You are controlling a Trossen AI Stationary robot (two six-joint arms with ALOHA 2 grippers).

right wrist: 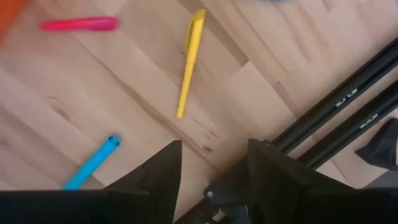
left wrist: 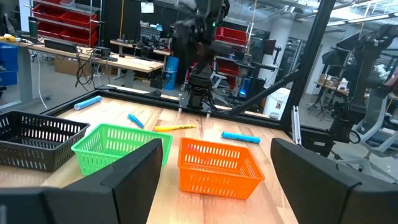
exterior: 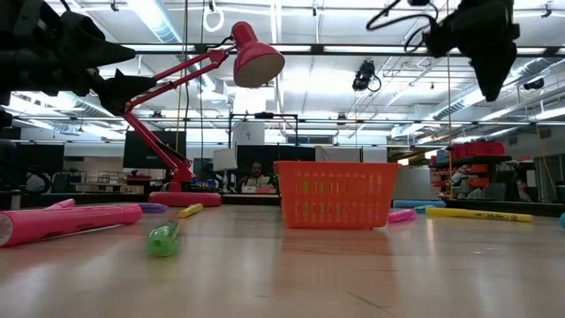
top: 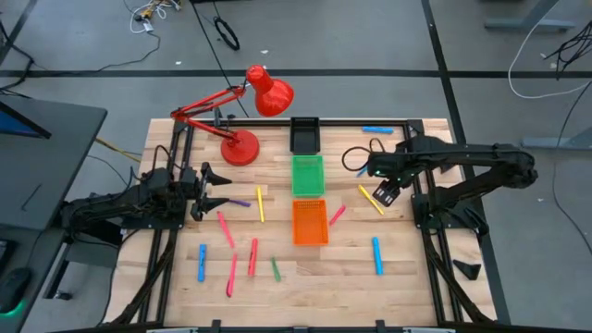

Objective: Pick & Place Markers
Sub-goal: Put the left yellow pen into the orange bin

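Observation:
Markers lie flat and scattered on the wooden table: a yellow one (top: 370,199) (right wrist: 189,62), a pink one (top: 337,215) (right wrist: 79,23) and a blue one (top: 377,255) (right wrist: 92,163) on the right. Purple (top: 239,203), yellow (top: 260,204), pink (top: 225,228), blue (top: 202,263) and green (top: 275,269) ones lie on the left. My right gripper (top: 384,192) (right wrist: 211,168) hangs open, pointing down, high above the table near the right yellow marker. My left gripper (top: 222,190) (left wrist: 217,180) stands open and level at the table's left, holding nothing.
Black (top: 304,134), green (top: 308,175) and orange (top: 310,222) trays stand in a row down the table's middle. A red desk lamp (top: 245,120) stands at the far left. A black frame rail (right wrist: 348,106) runs along the right edge. Another blue marker (top: 377,129) lies at the far right.

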